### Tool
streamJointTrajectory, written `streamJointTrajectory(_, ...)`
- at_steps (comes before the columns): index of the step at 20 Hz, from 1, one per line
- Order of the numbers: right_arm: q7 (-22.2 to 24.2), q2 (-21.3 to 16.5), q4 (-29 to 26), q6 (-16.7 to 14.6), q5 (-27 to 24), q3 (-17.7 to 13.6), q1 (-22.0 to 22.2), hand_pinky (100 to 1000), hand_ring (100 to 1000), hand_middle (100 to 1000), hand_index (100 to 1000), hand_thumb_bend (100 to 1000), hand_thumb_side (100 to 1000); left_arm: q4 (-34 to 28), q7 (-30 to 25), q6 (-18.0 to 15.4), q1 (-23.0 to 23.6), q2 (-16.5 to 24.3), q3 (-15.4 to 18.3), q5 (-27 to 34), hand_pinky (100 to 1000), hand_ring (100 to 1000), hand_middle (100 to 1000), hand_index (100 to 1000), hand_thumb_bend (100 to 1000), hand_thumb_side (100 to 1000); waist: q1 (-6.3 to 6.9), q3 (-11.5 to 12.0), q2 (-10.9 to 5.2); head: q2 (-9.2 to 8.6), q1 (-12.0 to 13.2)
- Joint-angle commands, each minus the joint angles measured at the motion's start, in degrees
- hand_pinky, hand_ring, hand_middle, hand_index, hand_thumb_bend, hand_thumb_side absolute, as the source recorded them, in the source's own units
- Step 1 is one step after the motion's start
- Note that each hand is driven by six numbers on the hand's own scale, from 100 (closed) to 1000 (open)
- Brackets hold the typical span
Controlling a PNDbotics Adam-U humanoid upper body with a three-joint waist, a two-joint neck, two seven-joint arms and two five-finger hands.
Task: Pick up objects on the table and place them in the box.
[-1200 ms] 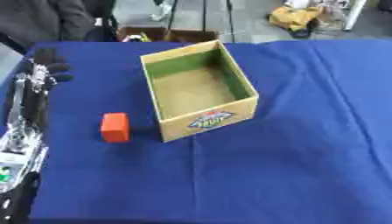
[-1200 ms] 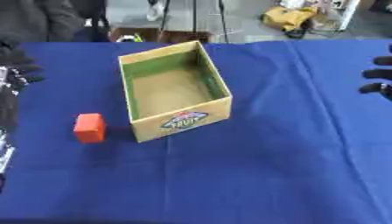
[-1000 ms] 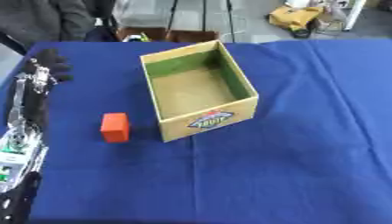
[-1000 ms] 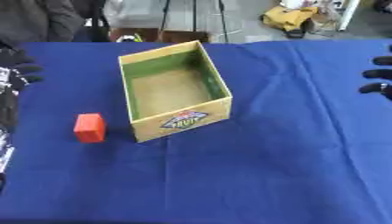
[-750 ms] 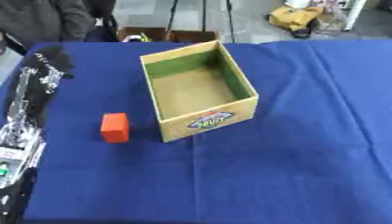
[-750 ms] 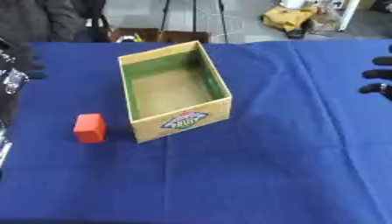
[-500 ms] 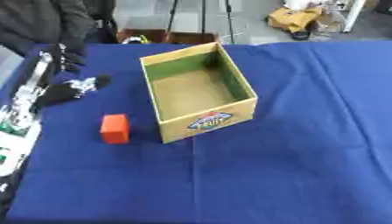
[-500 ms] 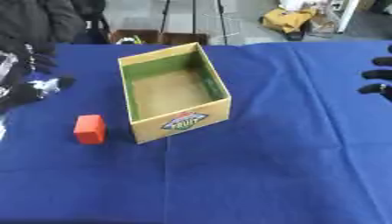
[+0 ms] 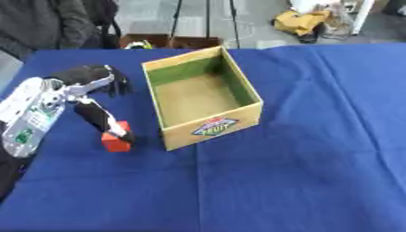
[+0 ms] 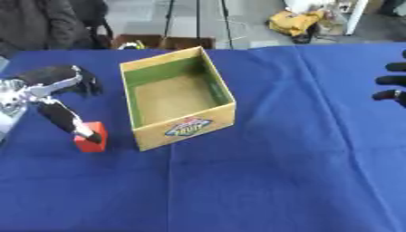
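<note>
A small red block (image 9: 113,144) lies on the blue tablecloth (image 9: 301,176), left of an open cardboard box (image 9: 214,129) with green inner walls and nothing inside. My left hand (image 9: 82,80) hangs over the block, open. Its thumb (image 9: 101,119) reaches down to the block's top right edge, and its fingers (image 9: 119,84) point toward the box's left wall. Of my right hand (image 10: 392,81) only a few spread fingertips show at the right edge, well away from the box.
The blue cloth stretches wide in front of and right of the box. Beyond the table's far edge are a brown carton (image 9: 171,41), tripod legs and a yellow bag (image 9: 303,21) on the floor.
My left arm has swung in from the left edge toward the middle, and the hand has come down over the red block. Block, box and right hand have stayed put.
</note>
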Motion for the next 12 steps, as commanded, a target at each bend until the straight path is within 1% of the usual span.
streamJointTrajectory(1,0.1,-1.6,-0.5,0.0,-0.3,-0.2,-0.5,536,651,669,832,130,558,1.5,-0.9,-0.3,-0.3,1.7,0.4,-2.2,673,599,613,762,939,396,0.03,0.0,-0.7,-0.5,0.0)
streamJointTrajectory(5,0.2,-1.6,-0.6,0.0,-0.3,-0.1,-0.6,536,651,669,832,129,558,4.1,-0.2,-0.6,-0.1,1.1,0.1,-3.8,673,600,613,761,924,386,0.01,0.0,-0.63,-0.61,0.1)
streamJointTrajectory(12,0.2,-1.4,-0.6,0.0,-0.4,-0.1,-0.8,536,651,669,832,129,558,8.2,1.1,-1.1,-0.2,-0.9,-0.2,-4.8,669,596,608,757,900,376,-0.27,-0.1,-0.45,-0.68,0.3)
